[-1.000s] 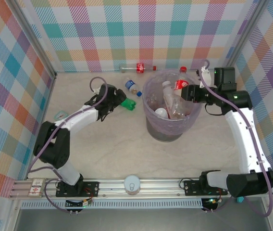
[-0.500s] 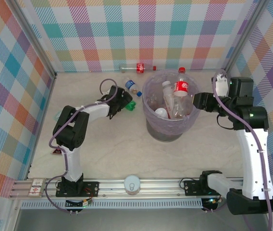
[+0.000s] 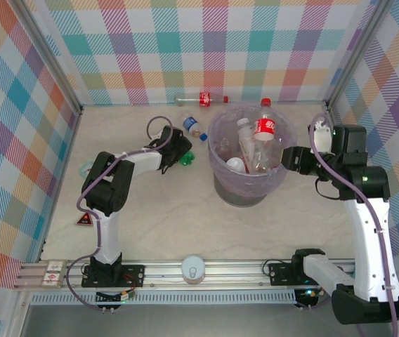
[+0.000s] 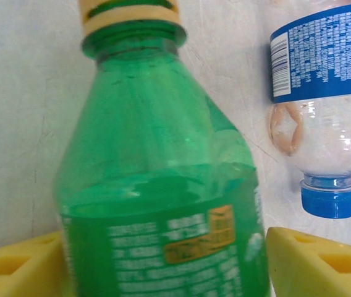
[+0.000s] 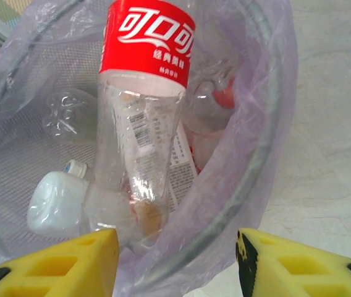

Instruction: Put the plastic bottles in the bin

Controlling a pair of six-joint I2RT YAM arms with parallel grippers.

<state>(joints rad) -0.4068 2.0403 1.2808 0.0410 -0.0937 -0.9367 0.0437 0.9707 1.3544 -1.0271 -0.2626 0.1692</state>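
A green bottle (image 4: 157, 185) lies on the table left of the bin (image 3: 214, 142), with my left gripper (image 4: 163, 266) closing around its labelled body and a yellow finger (image 4: 311, 260) on each side. From above, that gripper (image 3: 177, 147) covers most of the green bottle (image 3: 189, 156). A blue-labelled bottle (image 3: 194, 126) lies just beyond it, blue cap toward me (image 4: 330, 201). Another red-labelled bottle (image 3: 201, 99) lies by the back wall. My right gripper (image 3: 289, 156) stands open beside the bin's right rim (image 5: 268, 142), nothing in it. A red-labelled bottle (image 5: 144, 93) leans inside among other clear bottles.
A small teal packet (image 3: 87, 167) lies near the left wall, and a red triangular piece (image 3: 83, 220) sits further forward on the left. A round white can (image 3: 193, 269) rests on the front rail. The patterned walls close in the left, back and right sides.
The right gripper opened a little and drew back to the right. The left gripper reached the green bottle and began to close on it.
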